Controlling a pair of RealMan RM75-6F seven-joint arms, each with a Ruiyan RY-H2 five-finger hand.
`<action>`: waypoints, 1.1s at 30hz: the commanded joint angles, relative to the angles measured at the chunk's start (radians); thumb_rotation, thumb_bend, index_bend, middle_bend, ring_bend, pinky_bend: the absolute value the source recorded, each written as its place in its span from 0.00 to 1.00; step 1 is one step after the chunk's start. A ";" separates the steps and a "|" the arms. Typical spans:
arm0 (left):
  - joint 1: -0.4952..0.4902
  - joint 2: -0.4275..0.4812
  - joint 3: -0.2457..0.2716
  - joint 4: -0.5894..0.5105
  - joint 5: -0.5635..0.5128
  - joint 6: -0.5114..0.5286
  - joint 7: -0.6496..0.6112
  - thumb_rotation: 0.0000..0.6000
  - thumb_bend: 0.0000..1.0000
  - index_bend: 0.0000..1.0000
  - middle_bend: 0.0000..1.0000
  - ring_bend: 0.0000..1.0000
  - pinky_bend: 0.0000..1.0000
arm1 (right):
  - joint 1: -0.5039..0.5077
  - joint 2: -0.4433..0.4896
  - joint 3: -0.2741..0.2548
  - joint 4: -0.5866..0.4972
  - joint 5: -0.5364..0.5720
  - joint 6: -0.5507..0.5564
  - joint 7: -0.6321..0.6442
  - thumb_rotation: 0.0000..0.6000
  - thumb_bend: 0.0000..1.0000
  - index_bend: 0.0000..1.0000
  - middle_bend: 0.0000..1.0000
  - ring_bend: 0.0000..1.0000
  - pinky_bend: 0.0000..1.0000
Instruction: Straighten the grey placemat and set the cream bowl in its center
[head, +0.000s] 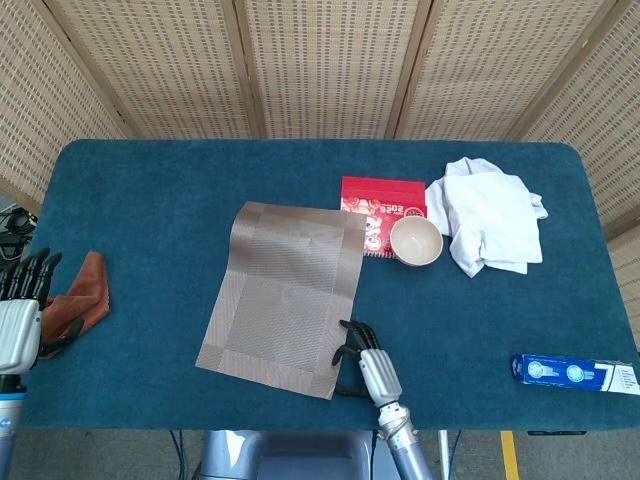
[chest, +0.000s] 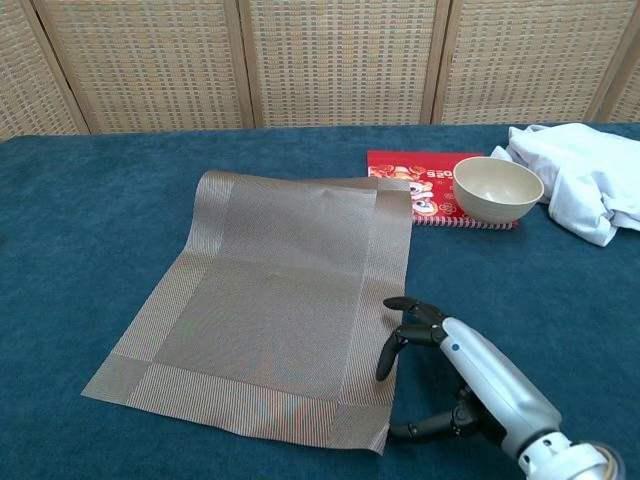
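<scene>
Right hand open at the skewed grey placemat edge; left hand open

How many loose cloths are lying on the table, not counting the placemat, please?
2: a white cloth at the back right beside the cream bowl, and a rust-brown cloth at the left edge by the left hand.

placemat: your grey woven placemat lies skewed mid-table, far corner over the red booklet
bowl: cream bowl sits on that booklet, white cloth just right
right hand: at the mat's near right corner
</scene>
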 joint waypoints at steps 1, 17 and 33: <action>0.001 0.001 -0.001 0.000 0.000 0.001 -0.003 1.00 0.24 0.00 0.00 0.00 0.00 | -0.002 -0.004 0.001 -0.001 0.007 -0.008 0.013 1.00 0.36 0.57 0.17 0.00 0.10; -0.001 0.002 -0.002 0.000 -0.003 -0.001 -0.004 1.00 0.24 0.00 0.00 0.00 0.00 | -0.012 -0.004 0.002 -0.015 0.019 -0.015 0.025 1.00 0.51 0.63 0.20 0.00 0.10; -0.001 0.002 -0.005 0.001 -0.006 0.001 -0.008 1.00 0.24 0.00 0.00 0.00 0.00 | -0.018 0.003 -0.002 -0.030 0.022 -0.018 0.016 1.00 0.60 0.66 0.21 0.00 0.10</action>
